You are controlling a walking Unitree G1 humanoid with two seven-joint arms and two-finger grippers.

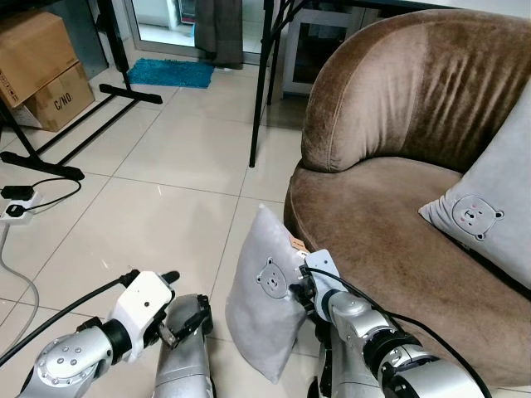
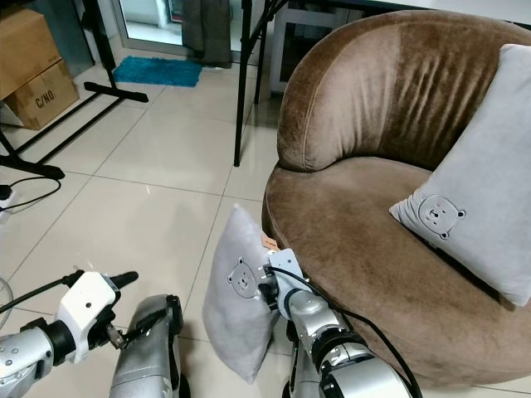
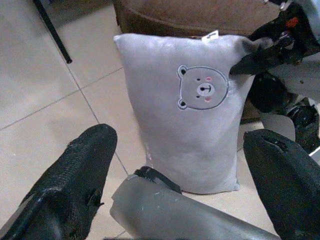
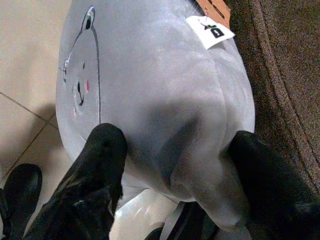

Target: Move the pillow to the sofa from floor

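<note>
1. The right hand (image 4: pixel 175 165) sits low in front of the robot, its two black fingers (image 4: pixel 100 150) pressed into one edge of the grey pillow (image 1: pixel 264 290); the fabric bunches between them, so this hand is closed on the pillow.
2. That pillow, with a small bear face stitched on it, stands upright on its lower corner on the tiled floor (image 1: pixel 166 207). It is just beside the front of the brown sofa (image 1: pixel 390 207); whether it leans against the sofa base cannot be told.
3. The left hand (image 3: pixel 180 180) hangs near the floor on the robot's left, apart from the pillow. Its fingers are spread wide and hold nothing.
4. A second grey pillow with a bear face (image 2: pixel 481 199) leans against the sofa's backrest, on the seat.
5. Further off on the floor are cardboard boxes (image 1: pixel 41 66), a blue mat (image 1: pixel 170 73), black stand legs (image 1: pixel 124 83) and a power strip with cables (image 1: pixel 21 203).
</note>
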